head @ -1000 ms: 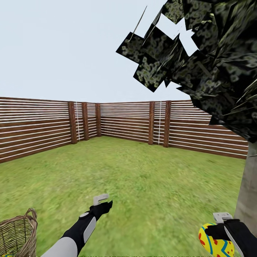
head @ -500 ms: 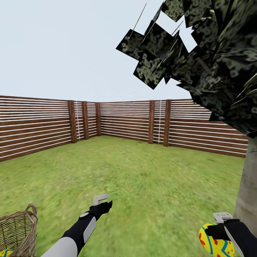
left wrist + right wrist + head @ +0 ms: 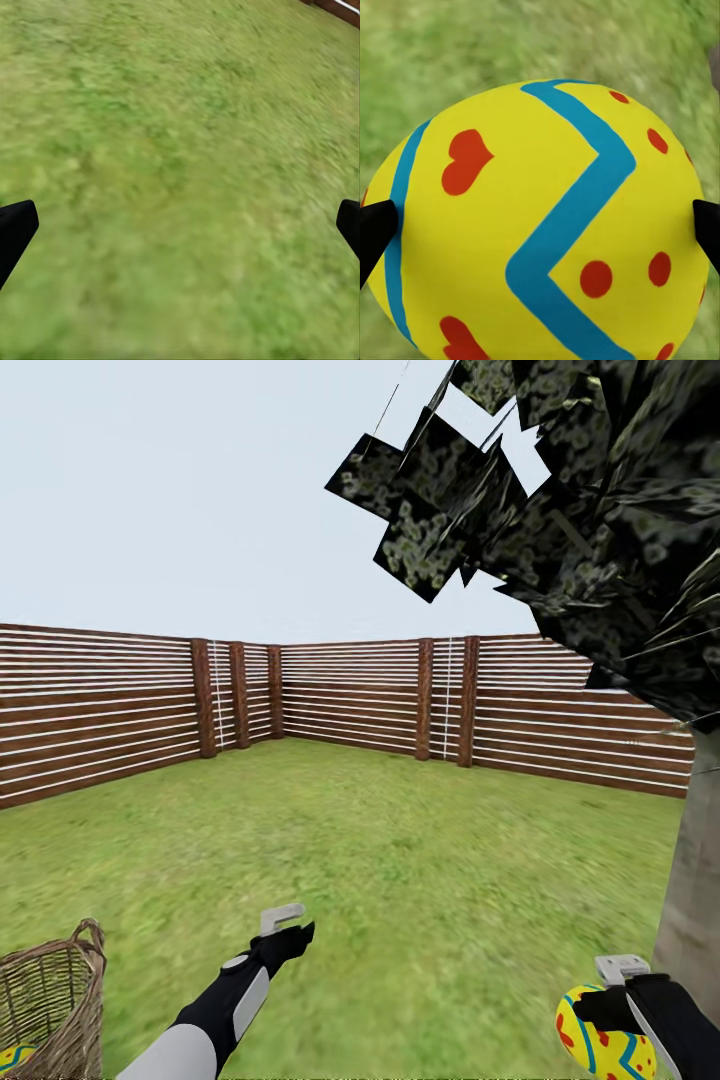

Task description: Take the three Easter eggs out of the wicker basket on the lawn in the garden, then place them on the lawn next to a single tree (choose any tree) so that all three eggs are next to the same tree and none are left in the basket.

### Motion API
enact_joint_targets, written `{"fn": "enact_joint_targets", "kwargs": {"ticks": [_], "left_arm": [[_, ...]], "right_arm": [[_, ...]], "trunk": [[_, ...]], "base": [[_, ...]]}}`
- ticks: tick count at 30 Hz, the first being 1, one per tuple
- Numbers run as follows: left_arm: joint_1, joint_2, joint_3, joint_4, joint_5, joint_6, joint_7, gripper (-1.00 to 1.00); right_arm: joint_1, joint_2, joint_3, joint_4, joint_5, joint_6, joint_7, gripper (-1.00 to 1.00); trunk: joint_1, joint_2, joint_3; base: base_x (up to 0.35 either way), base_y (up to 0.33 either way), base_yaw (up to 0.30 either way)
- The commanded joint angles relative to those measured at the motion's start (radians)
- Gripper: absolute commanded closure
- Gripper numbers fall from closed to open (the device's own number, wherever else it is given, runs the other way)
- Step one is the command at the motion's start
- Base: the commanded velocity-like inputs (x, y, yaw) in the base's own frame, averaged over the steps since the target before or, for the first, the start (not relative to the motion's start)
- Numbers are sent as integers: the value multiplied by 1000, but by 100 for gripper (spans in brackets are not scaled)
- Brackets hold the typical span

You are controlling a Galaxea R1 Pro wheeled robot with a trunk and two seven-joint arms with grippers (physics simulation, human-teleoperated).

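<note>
Egg: yellow Easter egg with blue zigzag band and red dots (image 3: 603, 1042) pinched between right gripper (image 3: 610, 1010) fingers, black pads (image 3: 375, 229) at egg's widest sides, held above green mottled lawn (image 3: 400, 860). Grey-brown tree trunk (image 3: 695, 900) just beside right arm, so likely carry position ahead of set-down by trunk. Left gripper (image 3: 288, 928) spread wide, nothing between tips, out over bare grass. Round brown woven wicker basket (image 3: 50, 1000) well apart on left; second yellow egg (image 3: 12, 1057) visible inside, so basket not cleared.
</note>
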Motion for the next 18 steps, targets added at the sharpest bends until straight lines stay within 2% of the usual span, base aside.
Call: {"fn": "enact_joint_targets", "kwargs": {"ticks": [1, 18], "left_arm": [[-1, -1, 6, -1, 8, 3, -6, -100], [-1, -2, 5, -1, 7, 3, -6, -100]], "right_arm": [[0, 1, -3, -1, 8, 4, 7, 100], [0, 2, -3, -1, 10, 4, 7, 100]], "trunk": [[4, -8, -4], [69, -127, -58]], "base": [[0, 0, 0], [0, 0, 0]]}}
